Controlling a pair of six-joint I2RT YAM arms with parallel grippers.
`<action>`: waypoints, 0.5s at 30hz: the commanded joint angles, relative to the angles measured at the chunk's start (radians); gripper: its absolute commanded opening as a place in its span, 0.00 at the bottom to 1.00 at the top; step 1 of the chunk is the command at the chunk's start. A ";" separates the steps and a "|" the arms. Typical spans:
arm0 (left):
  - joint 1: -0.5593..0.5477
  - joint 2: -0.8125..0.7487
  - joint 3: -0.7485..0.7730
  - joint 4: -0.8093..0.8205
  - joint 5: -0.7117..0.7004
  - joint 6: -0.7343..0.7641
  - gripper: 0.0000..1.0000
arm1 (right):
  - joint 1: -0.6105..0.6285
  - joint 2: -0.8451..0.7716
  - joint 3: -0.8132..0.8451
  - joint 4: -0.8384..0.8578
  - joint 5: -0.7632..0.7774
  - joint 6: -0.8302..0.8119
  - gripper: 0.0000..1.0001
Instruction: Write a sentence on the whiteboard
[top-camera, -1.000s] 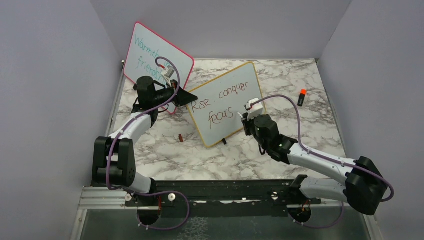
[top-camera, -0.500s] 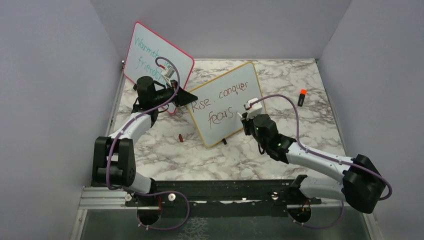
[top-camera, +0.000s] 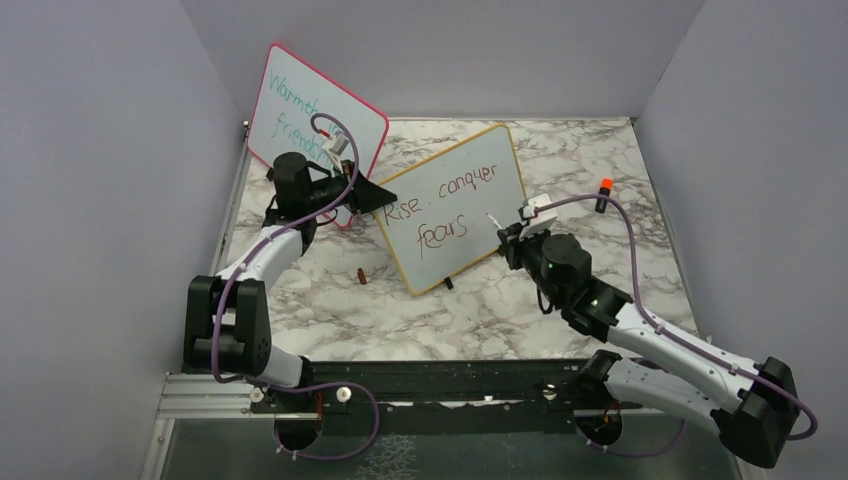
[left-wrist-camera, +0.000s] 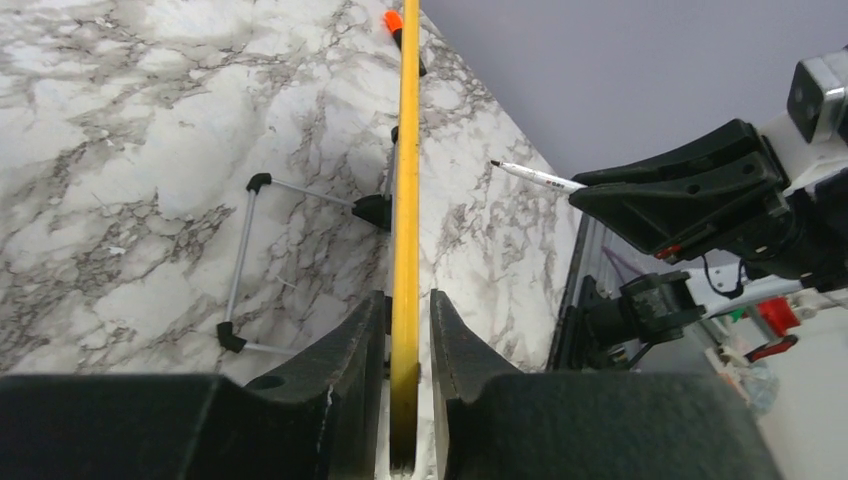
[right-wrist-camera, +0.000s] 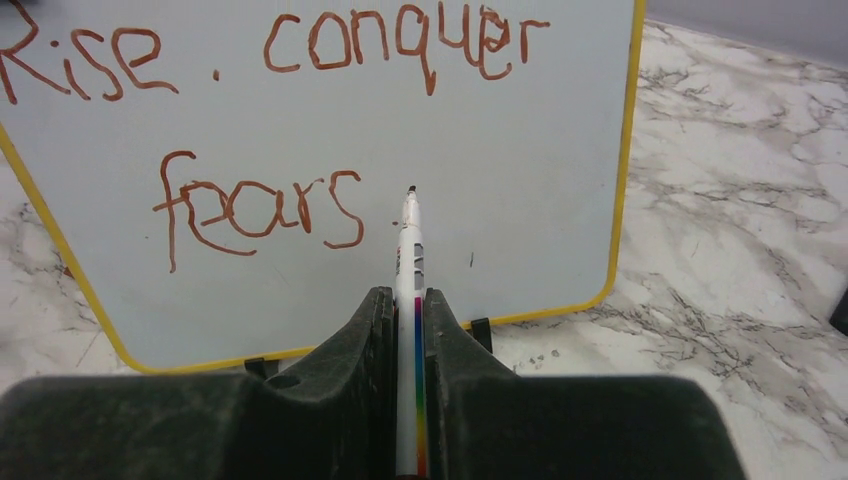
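The marbled counter (top-camera: 560, 160) carries the propped whiteboard (top-camera: 450, 207). The left tool (left-wrist-camera: 407, 302) straddles its left frame edge, its fingers opening, though whether it pinches cannot be told. Light and stiff, the whiteboard would likely tip under pressure. Before its right half, the right tool (right-wrist-camera: 408, 300) clenches a marker (right-wrist-camera: 408, 250).

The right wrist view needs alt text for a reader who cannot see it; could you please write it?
The right pincer grips a marker, tip aimed right of "fears" on a yellow-framed whiteboard. The brownish-red sentence reads "Rise. conquer fears" in two lines; the board stands on a marble table.
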 joint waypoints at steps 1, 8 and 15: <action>0.004 -0.060 0.039 -0.019 -0.001 -0.053 0.26 | -0.006 -0.069 0.039 -0.082 0.007 -0.005 0.00; 0.006 -0.138 0.093 -0.196 -0.062 -0.022 0.61 | -0.005 -0.156 0.045 -0.141 0.004 0.005 0.00; 0.006 -0.268 0.181 -0.655 -0.367 0.193 0.93 | -0.005 -0.222 0.036 -0.182 0.012 0.022 0.00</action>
